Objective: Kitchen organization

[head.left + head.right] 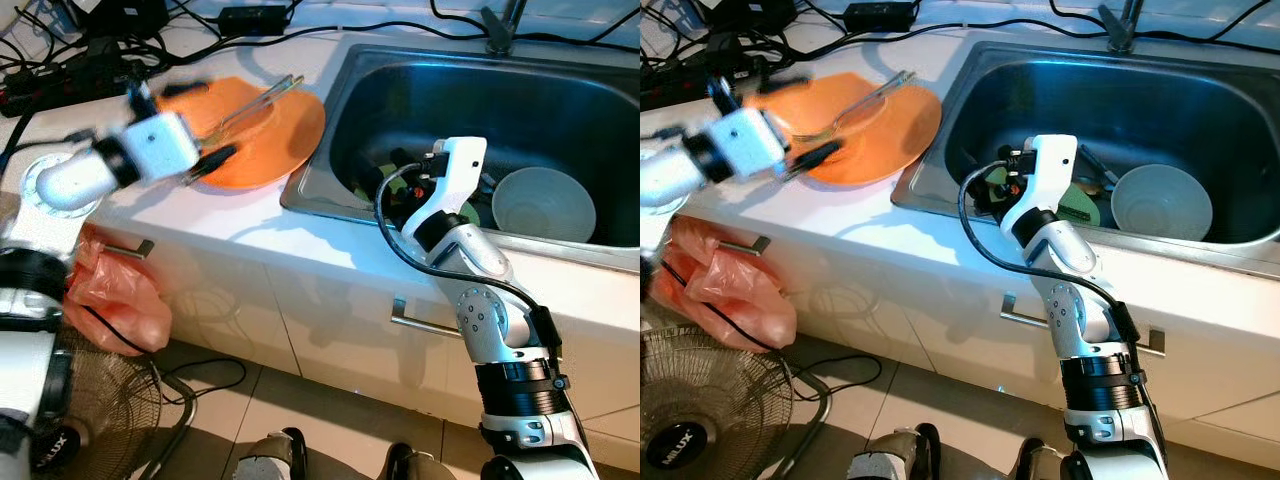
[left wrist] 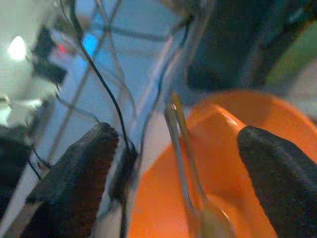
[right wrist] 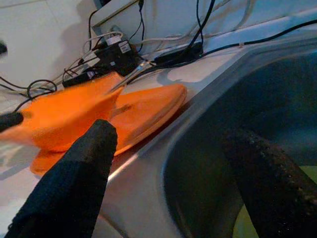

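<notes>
Left pincer [image 1: 212, 160]: fingers spread, empty — hovering at the near rim of the orange plate [image 1: 285, 130].
Orange plate: on the white worktop [image 1: 240, 225], just beside the sink [image 1: 330, 110]; cutlery [image 1: 250, 100] lies across it.
Right pincer [image 3: 173, 163]: fingers parted, holding nothing, just inside the sink's left edge.
White bowl [image 1: 545, 205]: in the sink.
Step, judged: draw the left pincer back.
Technique: back away with fingers open — keep clear so the cutlery stays put.
</notes>
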